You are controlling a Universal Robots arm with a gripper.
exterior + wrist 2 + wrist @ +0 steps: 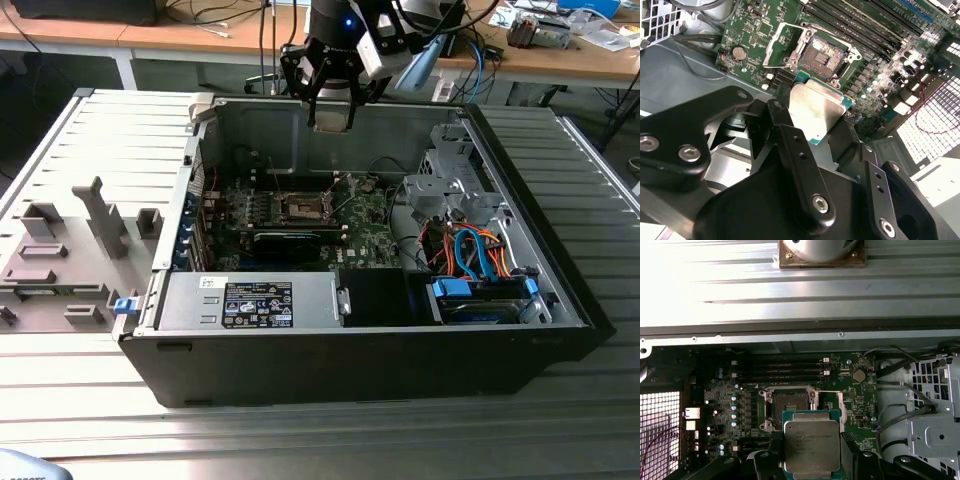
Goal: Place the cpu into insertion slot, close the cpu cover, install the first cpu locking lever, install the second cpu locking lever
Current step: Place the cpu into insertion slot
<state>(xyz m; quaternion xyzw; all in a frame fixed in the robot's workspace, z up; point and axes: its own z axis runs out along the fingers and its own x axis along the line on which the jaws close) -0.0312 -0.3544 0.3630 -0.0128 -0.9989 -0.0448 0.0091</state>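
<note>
My gripper point(331, 112) hangs above the back of the open computer case, shut on the cpu point(817, 111). Both wrist views show the cpu as a flat square chip with a dull silver top point(811, 444), clamped between the two black fingers point(786, 131). It is in the air, apart from the green motherboard point(365, 225). The insertion slot point(822, 56) lies open beneath it, its dark brownish centre point(788, 405) bare. Beside the slot stands the cpu cover point(778, 47), a thin silvery frame swung up and open point(841, 410). In the exterior view the insertion slot point(303, 208) sits mid-board.
The case walls point(250, 125) ring the board. A power supply point(255, 302) lies along the front, and a drive cage with orange and blue cables point(470, 250) fills the exterior view's right. Memory slots point(790, 372) run beside the socket. A grey fixture tray point(70, 250) lies outside.
</note>
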